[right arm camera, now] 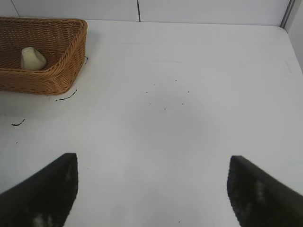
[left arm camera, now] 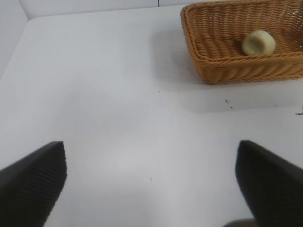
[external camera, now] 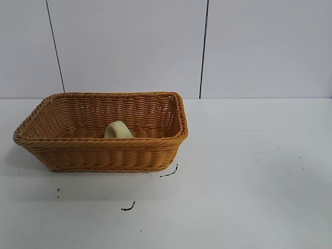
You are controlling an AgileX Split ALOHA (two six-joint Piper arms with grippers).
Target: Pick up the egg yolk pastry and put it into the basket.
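Note:
The pale yellow egg yolk pastry (external camera: 118,130) lies inside the orange-brown wicker basket (external camera: 104,155), near its front wall. Both wrist views show the same: the pastry (left arm camera: 258,42) in the basket (left arm camera: 222,66), and the pastry (right arm camera: 32,58) in the basket (right arm camera: 66,71). Neither arm appears in the exterior view. My left gripper (left arm camera: 150,161) hangs open over bare white table, well away from the basket, with nothing between its fingers. My right gripper (right arm camera: 153,172) is also open and empty, over the table on the basket's other side.
The white table (external camera: 249,171) carries a few small black marks (external camera: 128,207) in front of the basket. A pale wall with two dark vertical seams (external camera: 204,49) stands behind. Open tabletop stretches to the basket's right.

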